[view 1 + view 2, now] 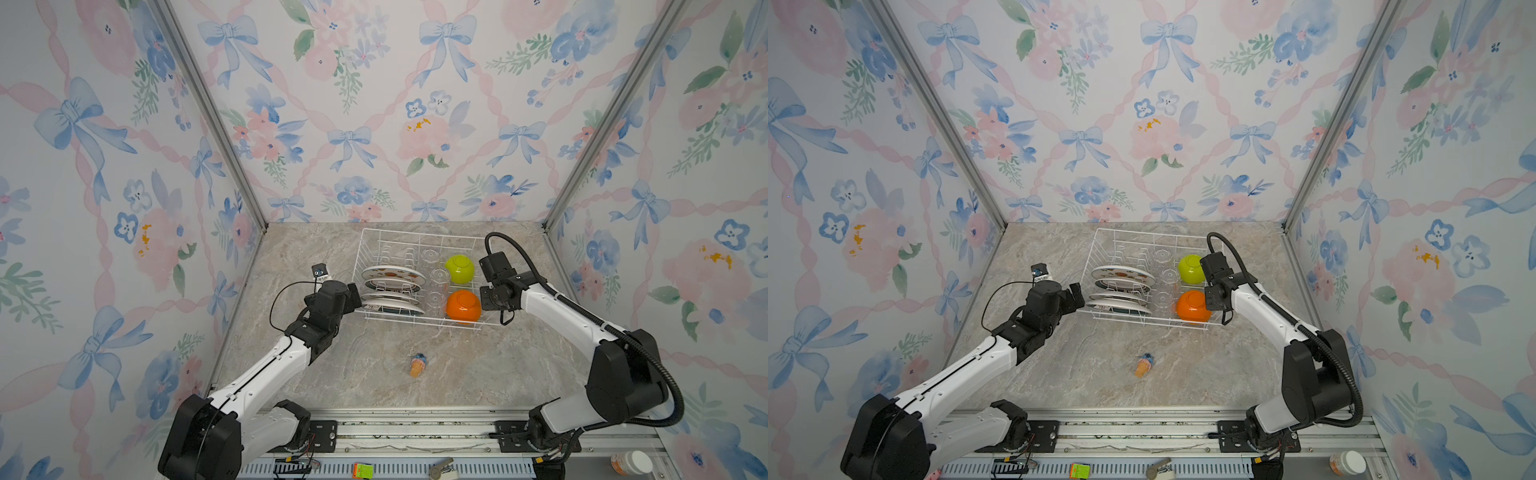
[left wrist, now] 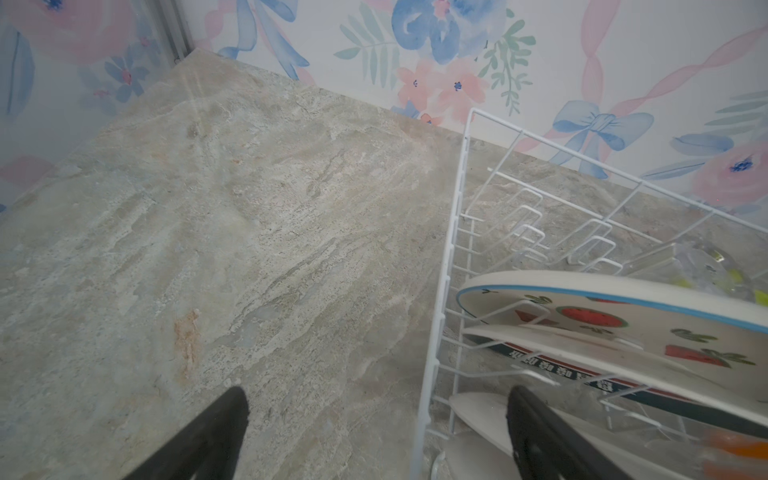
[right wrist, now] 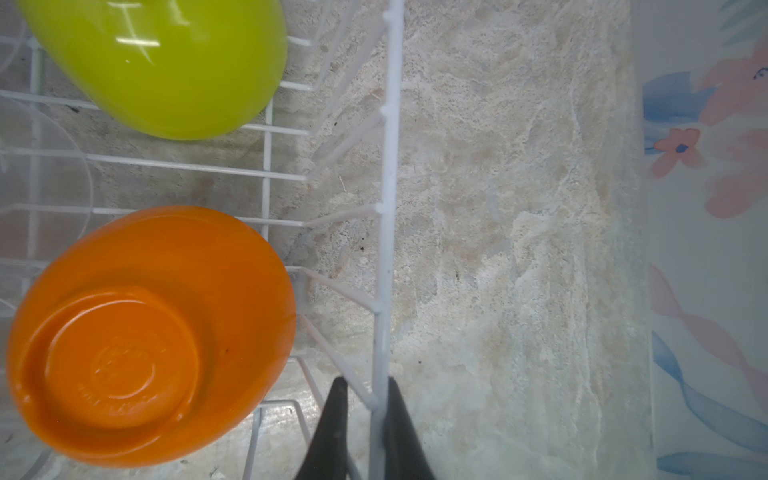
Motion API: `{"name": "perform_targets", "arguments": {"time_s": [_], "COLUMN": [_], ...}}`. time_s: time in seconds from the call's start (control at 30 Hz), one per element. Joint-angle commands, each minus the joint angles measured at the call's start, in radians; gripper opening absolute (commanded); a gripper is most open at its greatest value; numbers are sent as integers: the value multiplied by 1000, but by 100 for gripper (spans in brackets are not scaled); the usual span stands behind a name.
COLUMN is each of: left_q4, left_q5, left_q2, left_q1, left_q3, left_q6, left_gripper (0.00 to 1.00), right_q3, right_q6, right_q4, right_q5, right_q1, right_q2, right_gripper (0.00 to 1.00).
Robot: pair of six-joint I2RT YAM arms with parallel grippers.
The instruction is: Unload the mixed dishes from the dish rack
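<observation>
The unloading looks to be at its first pick, since every dish sits in the rack (image 1: 424,233). The plates (image 1: 392,275) stand tilted between the prongs at the rack's left end. The glasses (image 1: 438,282) form a row down its middle. The green bowl (image 1: 459,268) and the orange bowl (image 1: 463,305) are at its right end, the orange one base-up and nearer the rack's front. The right gripper (image 3: 367,386) is pressed together on the rim wire of the rack's right side, just beside the orange bowl, apparently to shift the rack. The left gripper (image 2: 376,395) is spread wide at the rack's left wall, with one finger outside the rack and one over the plates, gripping nothing. The next move probably calls for centring on one plate's edge, closing there, and lifting it clear of the prongs and the wall. A toy (image 1: 417,365) lies in front of the rack, well apart.
</observation>
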Motion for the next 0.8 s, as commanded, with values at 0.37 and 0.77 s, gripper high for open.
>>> {"name": "perform_targets", "arguments": {"time_s": [0.37,0.77], "left_q4": [-36,-86], "left_q5": [65,84], "left_q2": [67,-62], "left_q1": [18,16], "left_q3": [58,30], "left_q6": [14,3], "left_gripper": [98,98], "right_q3": [42,77], "right_q6": [-149,-182], "right_q4": [-47,7], "right_q5": [67,-74], "right_q1": [-64,19], "right_q2": [21,-123], "right_gripper": [6,52]}}
